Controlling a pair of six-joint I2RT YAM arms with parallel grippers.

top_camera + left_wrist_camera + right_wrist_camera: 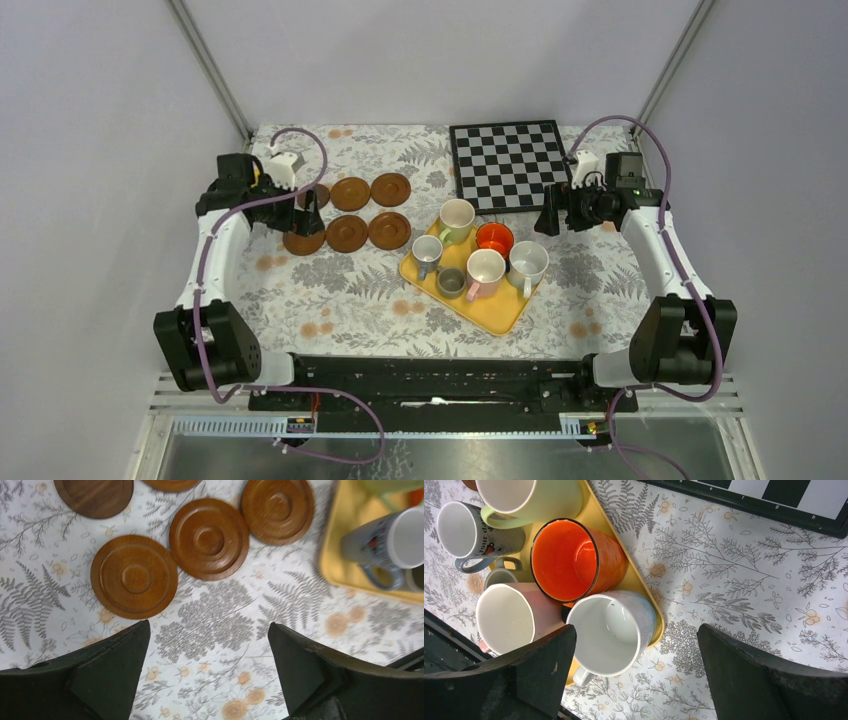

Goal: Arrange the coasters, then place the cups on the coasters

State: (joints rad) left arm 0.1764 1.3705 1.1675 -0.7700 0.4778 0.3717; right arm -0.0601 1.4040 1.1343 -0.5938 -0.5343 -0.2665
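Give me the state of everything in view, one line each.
coasters: lying flat in two rows, no cup on any.
cups: all six upright on the yellow tray.
yellow tray: lying flat, crowded.
chessboard: flat, no pieces.
left gripper: open, empty, above the coasters.
right gripper: open, empty, above the cups.

Seems a robot test booth: plain grey walls [420, 50] all around, metal rail [230, 425] at bottom edge, flower-patterned desk [360, 290].
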